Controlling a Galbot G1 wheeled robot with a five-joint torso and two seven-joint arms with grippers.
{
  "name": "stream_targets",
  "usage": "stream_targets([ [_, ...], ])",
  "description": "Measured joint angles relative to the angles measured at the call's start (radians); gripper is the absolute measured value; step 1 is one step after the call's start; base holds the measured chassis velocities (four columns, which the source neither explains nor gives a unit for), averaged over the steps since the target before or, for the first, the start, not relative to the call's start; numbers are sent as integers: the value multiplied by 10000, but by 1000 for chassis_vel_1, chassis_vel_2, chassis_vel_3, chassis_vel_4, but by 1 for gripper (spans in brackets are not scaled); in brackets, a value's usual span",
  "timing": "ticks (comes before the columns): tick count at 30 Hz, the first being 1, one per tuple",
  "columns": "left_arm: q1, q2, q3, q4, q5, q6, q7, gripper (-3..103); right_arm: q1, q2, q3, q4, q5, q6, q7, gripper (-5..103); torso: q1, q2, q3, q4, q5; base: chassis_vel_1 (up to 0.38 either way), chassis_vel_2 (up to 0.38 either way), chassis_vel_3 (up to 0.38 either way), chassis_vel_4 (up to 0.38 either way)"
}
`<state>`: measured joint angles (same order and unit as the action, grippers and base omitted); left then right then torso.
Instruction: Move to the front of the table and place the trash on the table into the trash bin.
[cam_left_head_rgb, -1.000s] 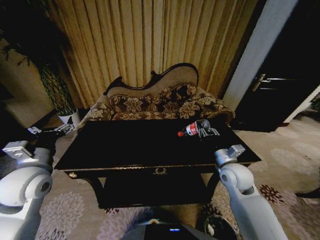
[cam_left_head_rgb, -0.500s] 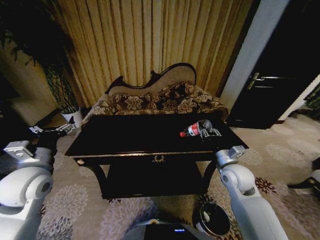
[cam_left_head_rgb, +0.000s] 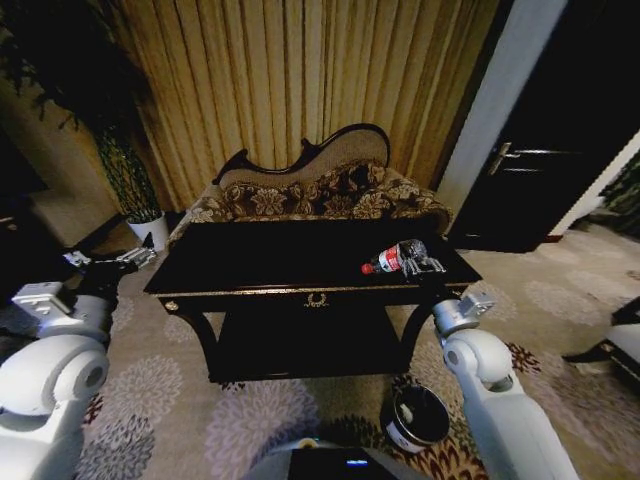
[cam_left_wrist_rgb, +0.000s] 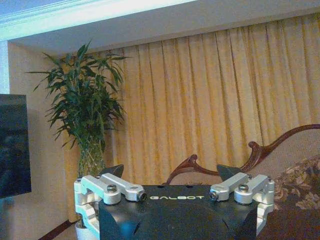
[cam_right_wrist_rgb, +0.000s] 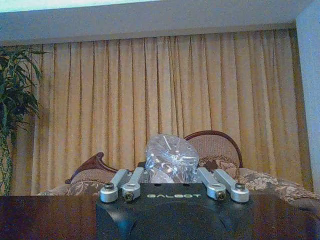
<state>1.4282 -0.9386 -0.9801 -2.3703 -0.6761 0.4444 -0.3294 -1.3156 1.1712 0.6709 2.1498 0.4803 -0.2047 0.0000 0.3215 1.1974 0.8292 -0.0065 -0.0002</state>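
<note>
The clear, red-labelled bottle (cam_left_head_rgb: 393, 257) is held sideways above the table (cam_left_head_rgb: 280, 270), its base clamped in the right gripper (cam_left_head_rgb: 422, 264).

left gripper (cam_left_head_rgb: 112, 262): fingers spread apart, arm raised at robot's left side | right gripper (cam_left_head_rgb: 420, 264): arm stretched forward, fingers closed around the bottle (cam_left_head_rgb: 392, 258)

Readable text: one brand name only
I read "GALBOT" on the left gripper (cam_left_wrist_rgb: 170, 175) housing; likewise on the right gripper (cam_right_wrist_rgb: 172, 172) housing
</note>
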Motion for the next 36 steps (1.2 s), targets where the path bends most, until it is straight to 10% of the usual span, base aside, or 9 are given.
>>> stream_targets([
  [19, 39, -193, 228, 54, 336, -39, -11, 100, 51, 374, 95, -1424, -984, 441, 0, 33, -4, 3, -2, -2, 3, 149, -144, -147, 149],
  [36, -70, -317, 303, 56, 302, -169, -1, 100, 771, 332, 285, -8394, -3109, 2308, 0, 33, -1, 1, 0, -2, 1, 3, -5, -2, 3],
])
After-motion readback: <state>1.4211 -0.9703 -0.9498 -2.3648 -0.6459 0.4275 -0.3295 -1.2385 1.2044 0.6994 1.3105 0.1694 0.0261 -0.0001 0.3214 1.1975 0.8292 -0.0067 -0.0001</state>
